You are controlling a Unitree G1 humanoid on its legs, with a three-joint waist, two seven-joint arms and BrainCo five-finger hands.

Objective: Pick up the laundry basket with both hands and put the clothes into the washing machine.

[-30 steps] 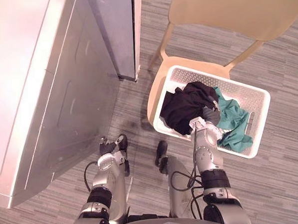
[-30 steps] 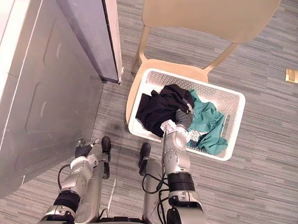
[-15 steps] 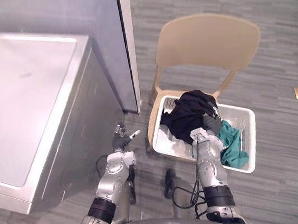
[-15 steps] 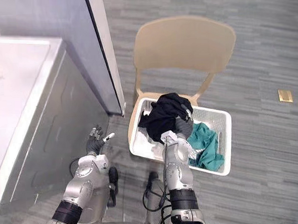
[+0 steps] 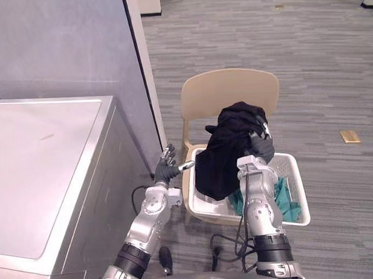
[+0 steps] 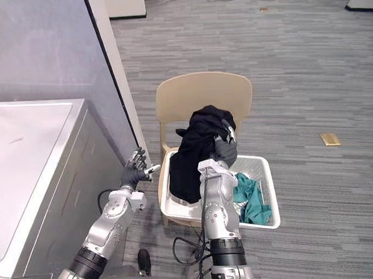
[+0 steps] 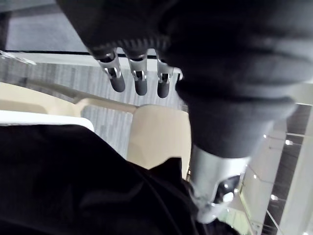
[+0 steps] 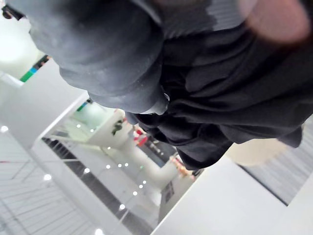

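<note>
A white laundry basket (image 5: 300,193) rests on the seat of a beige chair (image 5: 228,92). My right hand (image 5: 260,145) is shut on a black garment (image 5: 228,153) and holds it up above the basket, its cloth hanging down over the basket's left half. In the right wrist view the same black garment (image 8: 230,107) bunches against the hand's cover. A teal garment (image 5: 282,197) lies in the basket. My left hand (image 5: 166,172) hovers open with spread fingers (image 7: 140,81) between the basket and the washing machine (image 5: 44,178), touching neither.
The washing machine's silver top is at the left, lid down. A tall grey panel (image 5: 63,46) stands behind it, next to the chair. A small brass plate (image 5: 349,136) lies in the carpet at the right. Open carpet stretches beyond the chair.
The view has tilted up, shifting the whole picture. My right hand has raised the black garment out of the basket. My left hand has risen from near the floor to basket height.
</note>
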